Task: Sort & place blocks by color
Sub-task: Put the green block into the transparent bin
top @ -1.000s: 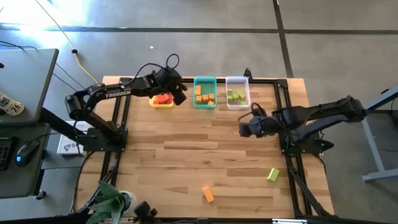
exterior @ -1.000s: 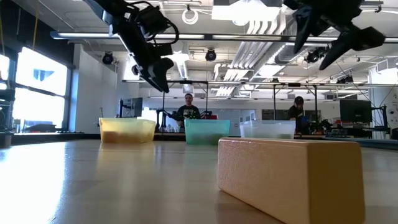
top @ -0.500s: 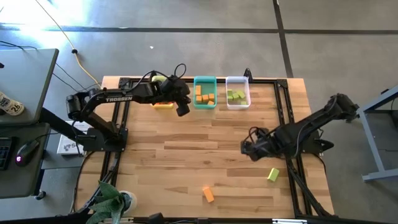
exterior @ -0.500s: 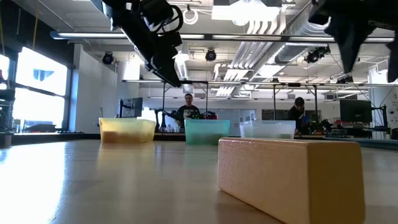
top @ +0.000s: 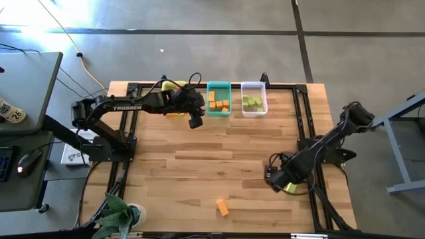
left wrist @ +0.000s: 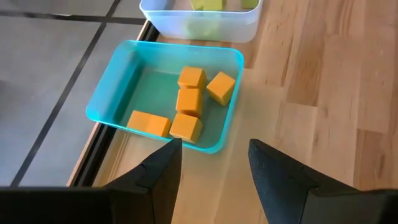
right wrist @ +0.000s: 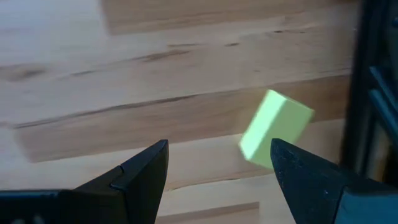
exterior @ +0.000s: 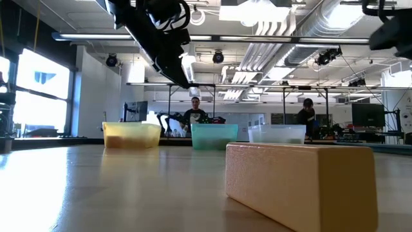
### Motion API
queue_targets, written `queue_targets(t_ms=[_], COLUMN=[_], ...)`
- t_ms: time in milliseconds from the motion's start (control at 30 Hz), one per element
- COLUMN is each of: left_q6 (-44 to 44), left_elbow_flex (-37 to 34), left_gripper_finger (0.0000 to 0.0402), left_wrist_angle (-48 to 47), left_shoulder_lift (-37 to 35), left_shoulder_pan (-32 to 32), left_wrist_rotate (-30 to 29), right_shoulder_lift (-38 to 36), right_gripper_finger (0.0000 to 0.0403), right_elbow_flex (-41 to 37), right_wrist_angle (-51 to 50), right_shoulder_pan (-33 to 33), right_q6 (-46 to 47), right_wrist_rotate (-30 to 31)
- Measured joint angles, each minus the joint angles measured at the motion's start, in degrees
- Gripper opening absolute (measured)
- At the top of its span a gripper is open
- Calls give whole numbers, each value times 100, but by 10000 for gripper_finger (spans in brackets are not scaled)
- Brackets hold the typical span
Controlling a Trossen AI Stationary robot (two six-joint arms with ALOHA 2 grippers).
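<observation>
One light green block lies flat on the table near the right edge, and the right wrist view shows it tilted across the planks. My right gripper hangs open just left of it, pointing down, with nothing between its fingers. An orange block lies near the table's front edge, large in the low view. My left gripper hovers open and empty just in front of the teal bin, which holds several orange blocks.
Three bins stand in a row at the far edge. The yellow bin is partly under my left arm. The teal bin is in the middle, and the clear bin holds green blocks. A black frame rail runs beside the green block.
My right gripper has swung toward the table's near edge and gone down, turning at the wrist, and now hangs beside the green block. My left gripper has moved from over the yellow bin toward the right, ending near the teal bin. Neither has changed its opening.
</observation>
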Motion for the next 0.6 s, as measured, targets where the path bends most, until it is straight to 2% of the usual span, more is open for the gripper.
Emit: queue_targets(t_ms=[200, 467, 600], left_q6=[-13, -13, -13], left_elbow_flex=[0, 0, 0], left_gripper_finger=[172, 172, 172], left_wrist_angle=[0, 2, 2], left_shoulder_lift=[0, 0, 0], left_shoulder_pan=[0, 0, 0], left_wrist_rotate=[-2, -4, -4], right_shoulder_lift=[286, 345, 345], right_gripper_finger=[270, 270, 270], right_elbow_flex=[0, 0, 0], right_wrist_angle=[-13, 536, 234], right_shoulder_pan=[151, 146, 162], right_q6=[-32, -407, -147], right_wrist_rotate=[-71, 78, -363])
